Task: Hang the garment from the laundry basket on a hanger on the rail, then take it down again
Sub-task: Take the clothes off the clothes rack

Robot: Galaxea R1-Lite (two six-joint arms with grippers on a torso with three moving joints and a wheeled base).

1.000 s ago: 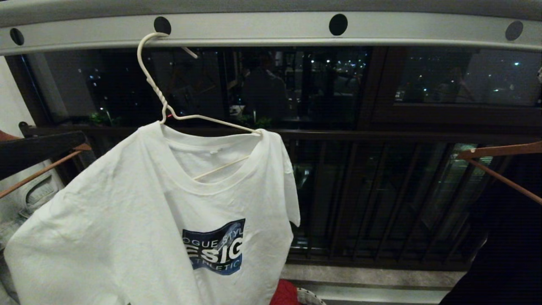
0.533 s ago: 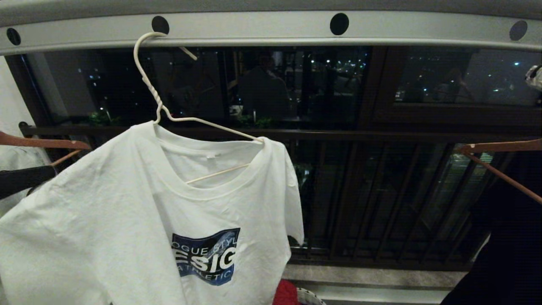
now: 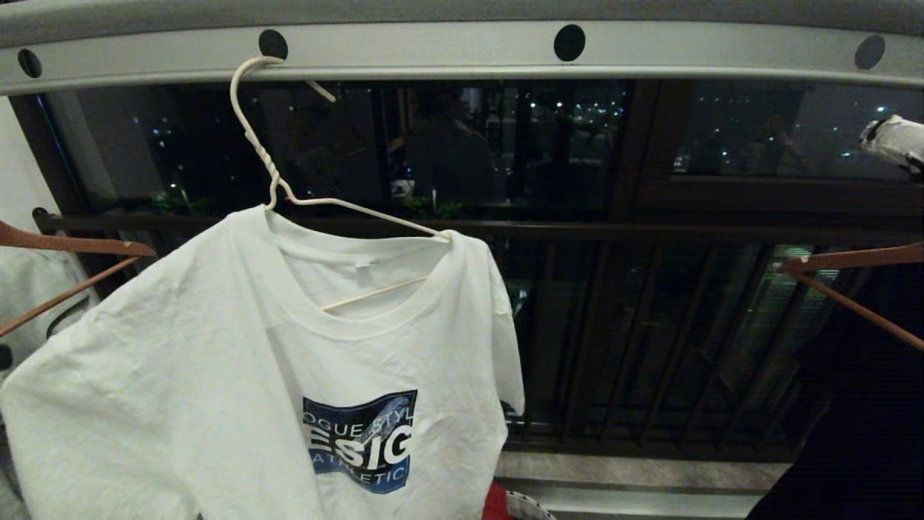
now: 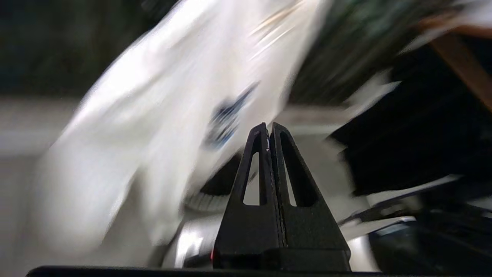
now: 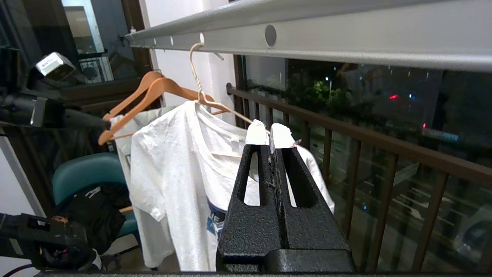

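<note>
The garment (image 3: pixel 238 361), a white T-shirt with a blue chest print, hangs on the white wire hanger (image 3: pixel 271 170). The hanger's hook sits over the grey rail (image 3: pixel 433 50). A bit of the laundry basket's rim (image 3: pixel 527 508) shows at the bottom edge. My right gripper (image 3: pixel 894 141) enters at the right edge, apart from the shirt. In the right wrist view that gripper (image 5: pixel 269 132) is shut and empty, level with the garment (image 5: pixel 173 165) and below the rail (image 5: pixel 346 36). My left gripper (image 4: pixel 268 129) is shut on nothing, low beside the blurred garment (image 4: pixel 153 115) and the basket (image 4: pixel 203 200).
Brown wooden hangers (image 3: pixel 65 245) hang to the left with a pale cloth, and another (image 3: pixel 852 260) carries a dark garment at the right. A dark balcony railing (image 3: pixel 650 231) runs behind. A red cloth (image 3: pixel 494 505) lies by the basket. A teal chair (image 5: pixel 84 173) stands at the far left.
The dark left arm at the left edge has sunk out of the head view. The right gripper's white tips have come in at the right edge. The shirt has swung slightly.
</note>
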